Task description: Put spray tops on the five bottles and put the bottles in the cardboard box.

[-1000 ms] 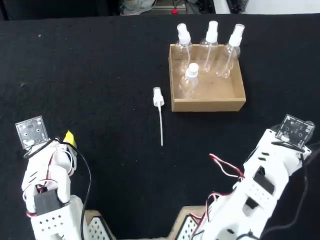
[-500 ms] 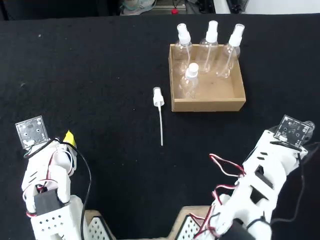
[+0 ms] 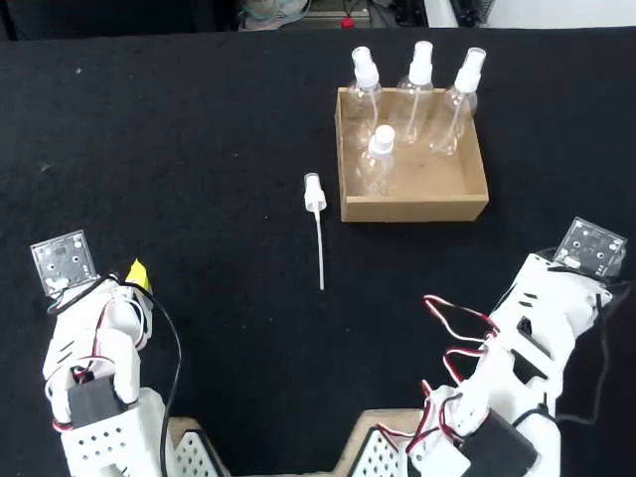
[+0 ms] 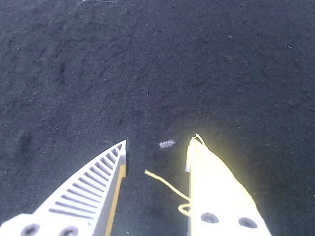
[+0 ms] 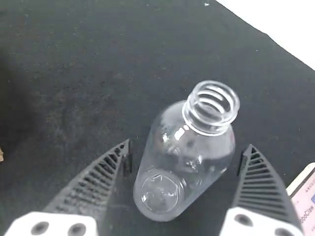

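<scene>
The right gripper's (image 5: pixel 187 145) fingers (image 5: pixel 98 182) stand apart around the uncapped bottle (image 5: pixel 184 172), and an off-centre squeeze could pop it toward the tabletop's (image 5: pixel 74 59) nearby edge.

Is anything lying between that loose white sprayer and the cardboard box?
No. In the high view the spray top lies beside the cardboard box, with only bare black table between.

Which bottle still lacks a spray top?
The bottle inside the open right end effector, bare threaded neck; the four others in the cardboard box wear white tops.
</scene>
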Motion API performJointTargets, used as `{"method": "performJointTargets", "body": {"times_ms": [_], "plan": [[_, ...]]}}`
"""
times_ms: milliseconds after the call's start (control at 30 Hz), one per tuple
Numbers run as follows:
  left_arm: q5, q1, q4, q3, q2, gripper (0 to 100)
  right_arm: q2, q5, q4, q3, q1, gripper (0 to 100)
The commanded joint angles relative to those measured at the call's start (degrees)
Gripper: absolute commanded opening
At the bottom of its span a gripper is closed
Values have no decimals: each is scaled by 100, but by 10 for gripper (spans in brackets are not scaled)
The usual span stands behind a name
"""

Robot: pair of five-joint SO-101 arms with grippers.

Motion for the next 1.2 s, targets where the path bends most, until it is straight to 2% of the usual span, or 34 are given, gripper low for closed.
{"method": "performJointTargets", "body": {"times_ms": [0, 800, 1033, 1100, 1167], "plan": [[26, -48, 9, -48, -44, 192, -312, -44, -167, -312, -9, 322], [26, -48, 9, -48, -44, 192, -312, 0, -132, -497, -53, 309], [26, -48, 9, -48, -44, 192, -312, -9, -149, -514, -9, 47], [26, -48, 18, -48, -44, 192, -338, -18, -149, -541, 0, 11], [26, -48, 18, -48, -44, 192, -356, -44, -158, -549, 26, 16]]}}
